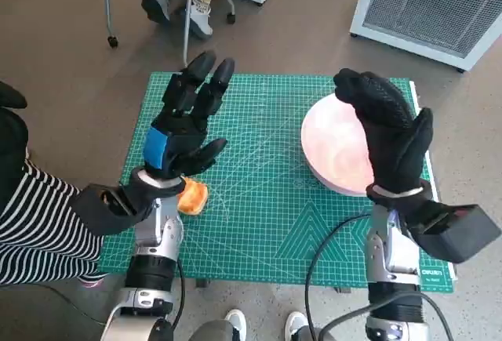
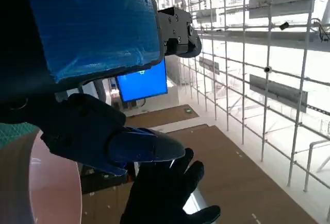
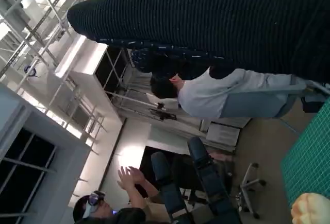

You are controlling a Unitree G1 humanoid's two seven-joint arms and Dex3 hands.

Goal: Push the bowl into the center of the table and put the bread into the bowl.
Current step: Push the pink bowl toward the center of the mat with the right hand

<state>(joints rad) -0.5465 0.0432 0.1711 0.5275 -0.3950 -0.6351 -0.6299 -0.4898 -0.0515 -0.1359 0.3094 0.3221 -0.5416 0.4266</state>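
On the green cutting mat (image 1: pixel 267 200), seen from the head view, the pink bowl (image 1: pixel 333 149) sits toward the right edge, the right robot hand (image 1: pixel 388 133) hovering flat and empty over its right side. The bread (image 1: pixel 192 197) lies near the mat's left edge, just under the spread, empty left robot hand (image 1: pixel 187 121). The bowl looks rigid and light, best pushed at its rim; the bread seems soft, so grip gently. In the left wrist view, the bowl's rim (image 2: pixel 46 183) shows beside the mat. In the right wrist view, the bread (image 3: pixel 310 209) rests on the mat.
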